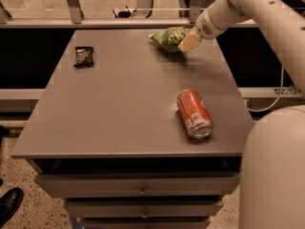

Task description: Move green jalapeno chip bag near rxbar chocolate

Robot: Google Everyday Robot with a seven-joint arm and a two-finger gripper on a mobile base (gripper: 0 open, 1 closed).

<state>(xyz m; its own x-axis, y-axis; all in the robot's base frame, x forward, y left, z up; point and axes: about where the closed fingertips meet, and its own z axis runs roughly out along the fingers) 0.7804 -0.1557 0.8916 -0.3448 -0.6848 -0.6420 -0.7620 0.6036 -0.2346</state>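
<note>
The green jalapeno chip bag is at the far edge of the table, right of centre. My gripper is at the bag's right end, shut on it, and holds it slightly off the table, with a shadow beneath. The rxbar chocolate, a small black wrapper, lies flat at the far left of the table, well apart from the bag.
An orange-red soda can lies on its side at the table's near right. My white arm reaches in from the upper right, and my base fills the lower right corner. A rail runs behind the table. A shoe shows at the lower left.
</note>
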